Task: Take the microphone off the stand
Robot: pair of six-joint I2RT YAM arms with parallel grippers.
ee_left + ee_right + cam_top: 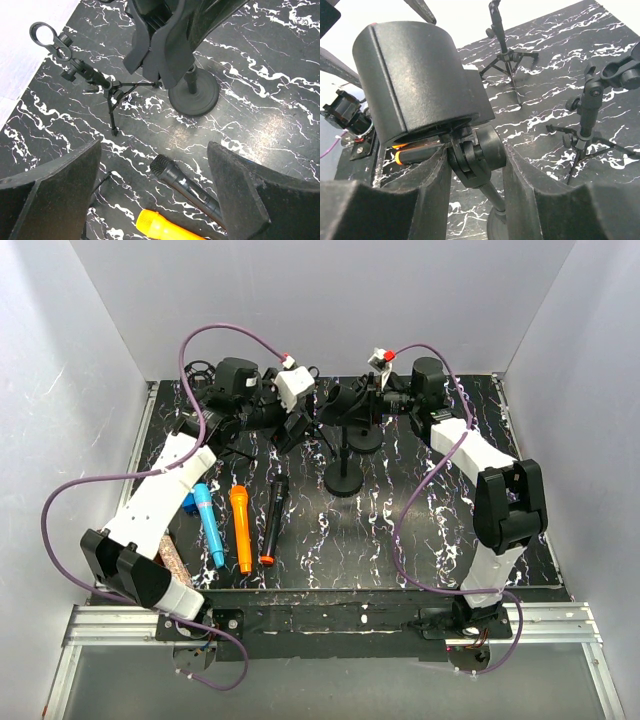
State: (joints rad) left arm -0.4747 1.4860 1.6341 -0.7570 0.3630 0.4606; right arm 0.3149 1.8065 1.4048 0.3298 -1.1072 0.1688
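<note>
A black microphone [274,520] lies flat on the marbled table; in the left wrist view [190,190] it is directly below my open, empty left gripper [154,150], which hovers above it [295,425]. The round-base stand [344,478] stands behind it, and its black clip holder [160,45] looks empty. My right gripper [476,152] is shut on the stand's swivel joint [480,150], just under the large black holder [415,85]. In the top view the right gripper [348,405] is at the top of the stand.
An orange microphone [241,530] and a blue one [209,525] lie left of the black one. A pinkish speckled object [172,560] lies under the left arm. Tripod stands [507,55] [587,120] with empty clips [47,37] stand around. A second round base [366,440] is behind.
</note>
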